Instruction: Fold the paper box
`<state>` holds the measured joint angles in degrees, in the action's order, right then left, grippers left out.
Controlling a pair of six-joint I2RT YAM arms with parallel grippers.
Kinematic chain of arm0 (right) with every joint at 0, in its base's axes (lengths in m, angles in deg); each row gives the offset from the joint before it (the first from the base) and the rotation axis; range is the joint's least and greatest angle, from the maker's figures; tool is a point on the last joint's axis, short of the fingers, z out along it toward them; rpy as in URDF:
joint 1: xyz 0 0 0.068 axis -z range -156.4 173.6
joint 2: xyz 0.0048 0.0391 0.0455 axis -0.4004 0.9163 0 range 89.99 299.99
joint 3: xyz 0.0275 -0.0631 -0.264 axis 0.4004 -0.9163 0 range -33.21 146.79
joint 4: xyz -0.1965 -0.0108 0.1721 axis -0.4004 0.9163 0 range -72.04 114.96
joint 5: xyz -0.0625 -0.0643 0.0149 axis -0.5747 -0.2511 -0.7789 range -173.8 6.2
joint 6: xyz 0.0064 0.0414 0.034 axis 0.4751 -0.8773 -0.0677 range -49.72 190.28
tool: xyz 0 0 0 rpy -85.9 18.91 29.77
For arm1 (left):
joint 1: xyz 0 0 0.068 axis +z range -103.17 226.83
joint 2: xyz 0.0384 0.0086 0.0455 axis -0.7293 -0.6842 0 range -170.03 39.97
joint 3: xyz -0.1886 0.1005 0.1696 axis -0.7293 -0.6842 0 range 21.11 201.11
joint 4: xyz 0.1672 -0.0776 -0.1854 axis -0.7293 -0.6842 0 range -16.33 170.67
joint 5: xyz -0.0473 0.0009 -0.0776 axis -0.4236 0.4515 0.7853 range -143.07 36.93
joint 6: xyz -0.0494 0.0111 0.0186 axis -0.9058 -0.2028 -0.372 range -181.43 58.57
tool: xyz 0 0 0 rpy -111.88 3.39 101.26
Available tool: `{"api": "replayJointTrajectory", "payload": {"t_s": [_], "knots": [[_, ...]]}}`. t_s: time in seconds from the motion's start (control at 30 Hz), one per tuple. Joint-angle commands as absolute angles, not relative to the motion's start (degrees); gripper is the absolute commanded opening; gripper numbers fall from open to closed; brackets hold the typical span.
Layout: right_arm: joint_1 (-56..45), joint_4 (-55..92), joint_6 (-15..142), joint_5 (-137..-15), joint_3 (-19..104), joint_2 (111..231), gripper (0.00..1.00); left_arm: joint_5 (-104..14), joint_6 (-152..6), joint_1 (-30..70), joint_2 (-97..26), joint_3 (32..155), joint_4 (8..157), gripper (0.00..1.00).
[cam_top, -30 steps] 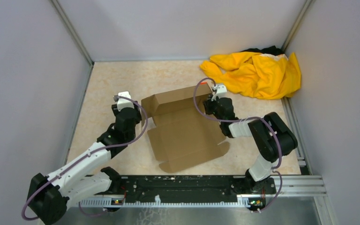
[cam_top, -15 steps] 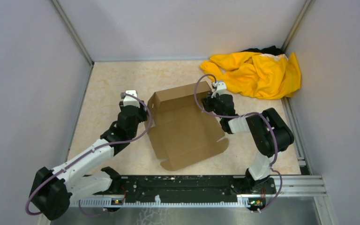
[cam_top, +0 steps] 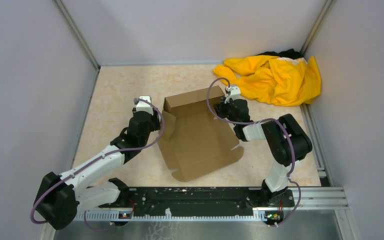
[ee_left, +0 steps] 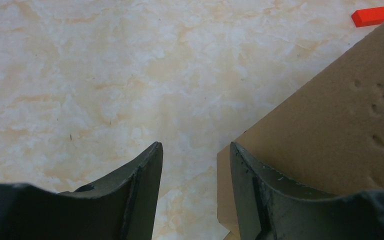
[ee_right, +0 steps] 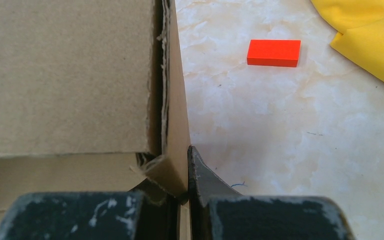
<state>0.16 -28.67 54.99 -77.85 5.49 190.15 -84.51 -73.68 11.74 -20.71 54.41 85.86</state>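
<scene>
Where marbled table (cam_top: pixel 115 95) shows, ragged-edged corrugated paper box (cam_top: pixel 200 142)

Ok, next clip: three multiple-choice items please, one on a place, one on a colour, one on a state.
1. The yellow cloth lies at: A) the far right corner; B) the near left corner; C) dead centre.
2. The small block is: A) blue; B) red; C) green.
3. The right gripper is: A) wide open; B) shut on the paper box wall; C) out of view.
Answers: 1 A, the top view shows it bunched there; 2 B, the right wrist view shows red; 3 B, cardboard sits pinched between its fingers.
</scene>
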Motion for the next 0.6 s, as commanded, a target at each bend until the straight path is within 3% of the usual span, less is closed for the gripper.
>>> {"api": "replayJointTrajectory", "payload": {"t_s": [0.0, 0.57], "knots": [[-0.41, -19.56, 53.99, -78.53, 4.85, 191.52, 0.0, -83.64, -75.67, 12.02, -21.59, 56.1, 87.39, 0.59], [-7.75, -9.86, 51.42, -90.99, 8.88, 189.29, 0.0, -83.41, -77.1, 11.87, -16.45, 45.46, 97.41, 0.65]]}}
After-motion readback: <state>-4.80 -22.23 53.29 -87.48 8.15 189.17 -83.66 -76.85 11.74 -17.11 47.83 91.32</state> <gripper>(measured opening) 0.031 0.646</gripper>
